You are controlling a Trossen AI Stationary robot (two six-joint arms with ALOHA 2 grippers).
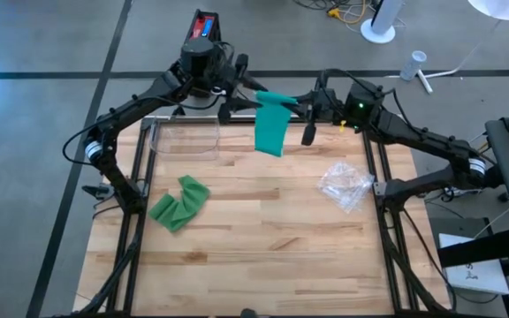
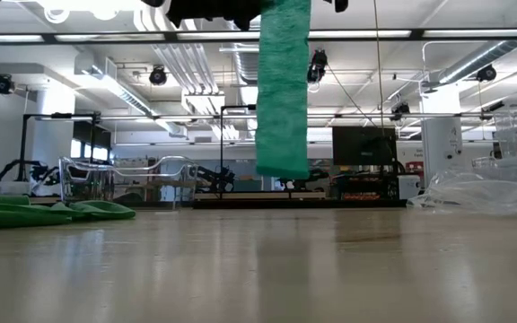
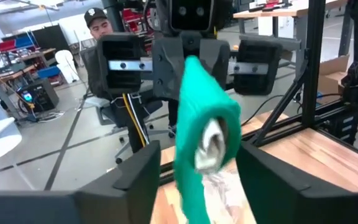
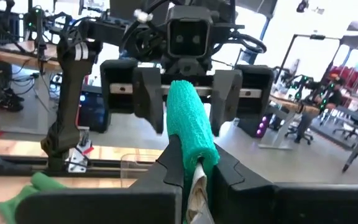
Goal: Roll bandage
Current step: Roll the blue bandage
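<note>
— Green bandage (image 1: 272,124), where?
— Hung in the air over the far middle of the table (image 1: 272,256), between the two arms. Draped straight down as a flat strip, lower end well clear of the wood in the low view (image 2: 283,90).
— Held by what?
— Pinched at the top by the right tool (image 1: 300,110), coming in from the right. Fingers pressed together on the cloth in the right wrist view (image 4: 194,165), with a bit of white backing showing below the green.
— And the left tool (image 1: 244,99)?
— Just left of the strip, facing the right one. Fingers spread, one on each side of the bandage in the left wrist view (image 3: 197,162), not closed on it.
— Anything else on the table?
— Second green bandage (image 1: 179,203), crumpled, lying flat at the left side, well apart from the hanging one. Clear box (image 1: 184,140) at the far left. Crinkled clear wrapper (image 1: 345,185) at the right side.
— Beyond the table?
— Person (image 3: 98,22) in a dark cap, seated, seen past the right arm in the left wrist view.
</note>
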